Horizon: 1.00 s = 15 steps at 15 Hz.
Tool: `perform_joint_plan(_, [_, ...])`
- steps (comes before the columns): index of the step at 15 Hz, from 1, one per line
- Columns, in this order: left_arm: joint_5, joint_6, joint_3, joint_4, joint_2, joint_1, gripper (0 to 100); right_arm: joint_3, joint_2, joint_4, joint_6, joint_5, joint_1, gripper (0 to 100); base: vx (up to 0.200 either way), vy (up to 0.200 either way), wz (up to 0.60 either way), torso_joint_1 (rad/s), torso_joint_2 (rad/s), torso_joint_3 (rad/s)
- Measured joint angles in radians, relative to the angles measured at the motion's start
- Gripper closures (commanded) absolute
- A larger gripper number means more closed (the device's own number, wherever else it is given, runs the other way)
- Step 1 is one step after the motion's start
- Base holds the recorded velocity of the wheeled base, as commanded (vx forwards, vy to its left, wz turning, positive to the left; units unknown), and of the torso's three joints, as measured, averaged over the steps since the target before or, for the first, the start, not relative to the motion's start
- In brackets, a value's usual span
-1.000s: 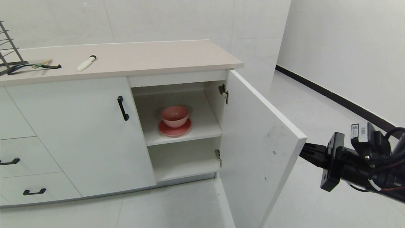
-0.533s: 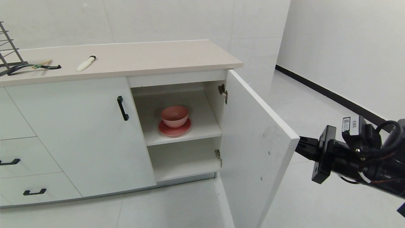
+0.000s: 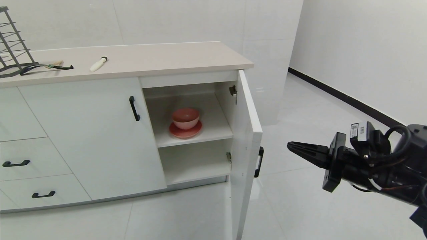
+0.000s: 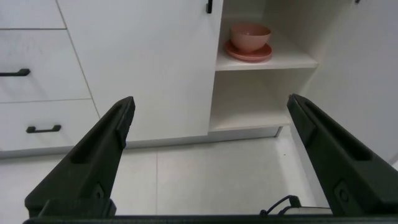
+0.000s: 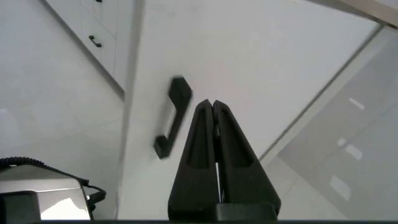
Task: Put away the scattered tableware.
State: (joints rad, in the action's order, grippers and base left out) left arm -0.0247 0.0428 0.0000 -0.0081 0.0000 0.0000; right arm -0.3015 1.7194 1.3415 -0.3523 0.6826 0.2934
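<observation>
A pink bowl (image 3: pixel 185 117) sits on a pink plate (image 3: pixel 185 130) on the upper shelf of the open cabinet; from the left wrist they appear as bowl (image 4: pixel 250 36) and plate (image 4: pixel 249 53). The white cabinet door (image 3: pixel 245 140) stands roughly edge-on, its black handle (image 3: pixel 258 161) facing outward. My right gripper (image 3: pixel 289 145) is shut and empty, a short way to the right of that handle. In the right wrist view the gripper (image 5: pixel 212 106) points at the door face beside the handle (image 5: pixel 173 118). My left gripper (image 4: pixel 211 102) hangs open above the floor, facing the cabinet.
On the countertop (image 3: pixel 166 56) lie a white-handled utensil (image 3: pixel 98 64) and a dark utensil with chopsticks (image 3: pixel 50 66) beside a wire rack (image 3: pixel 13 43). The left cabinet door (image 3: pixel 90 140) is closed, and drawers (image 3: pixel 20 163) stand further left. Open tiled floor stretches to the right.
The cabinet door has swung from wide open to about edge-on, showing its handle. My right gripper moved left with it and is now off the door. The head view shifted slightly.
</observation>
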Motion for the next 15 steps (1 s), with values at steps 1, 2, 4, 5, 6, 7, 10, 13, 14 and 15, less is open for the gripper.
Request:
perform_joint_plan(1, [0.0,0.0,0.0,0.001,0.0,0.0,0,-0.004,0.003,0.001,0.0,-0.003,-0.014,100,0.0,0.0,0.0,0.0,0.0,0.0])
perform_joint_plan(2, [0.0,0.0,0.0,0.001,0.0,0.0,0,-0.008,0.007,0.001,-0.001,-0.002,-0.017,100,0.0,0.0,0.0,0.0,0.0,0.0])
perform_joint_plan(4, [0.0,0.0,0.0,0.001,0.0,0.0,0,-0.021,0.016,0.001,-0.001,-0.007,-0.025,100,0.0,0.0,0.0,0.0,0.0,0.0])
perform_joint_plan(5, [0.0,0.0,0.0,0.001,0.0,0.0,0,-0.036,0.025,0.002,-0.002,-0.008,-0.024,100,0.0,0.0,0.0,0.0,0.0,0.0])
perform_joint_plan(6, [0.0,0.001,0.0,0.001,0.0,0.0,0,-0.052,0.037,0.003,-0.002,-0.009,-0.024,100,0.0,0.0,0.0,0.0,0.0,0.0])
perform_joint_plan(7, [0.0,0.001,0.0,0.001,0.0,0.0,0,-0.063,0.049,0.002,-0.001,-0.01,-0.025,100,0.0,0.0,0.0,0.0,0.0,0.0])
perform_joint_plan(10, [0.0,0.001,0.0,0.001,0.0,0.0,0,-0.067,0.064,0.003,-0.002,-0.008,-0.021,100,0.0,0.0,0.0,0.0,0.0,0.0])
perform_joint_plan(13, [0.001,0.001,0.0,0.001,0.0,0.0,0,-0.06,0.064,0.016,-0.003,-0.009,-0.021,100,0.0,0.0,0.0,0.0,0.0,0.0])
perform_joint_plan(14, [0.0,0.002,0.0,0.001,0.0,0.0,0,-0.058,0.064,0.035,-0.003,-0.01,-0.016,100,0.0,0.0,0.0,0.0,0.0,0.0])
perform_joint_plan(15, [0.0,0.001,0.0,0.001,0.0,-0.001,0,-0.058,0.064,0.041,-0.001,-0.011,-0.01,100,0.0,0.0,0.0,0.0,0.0,0.0])
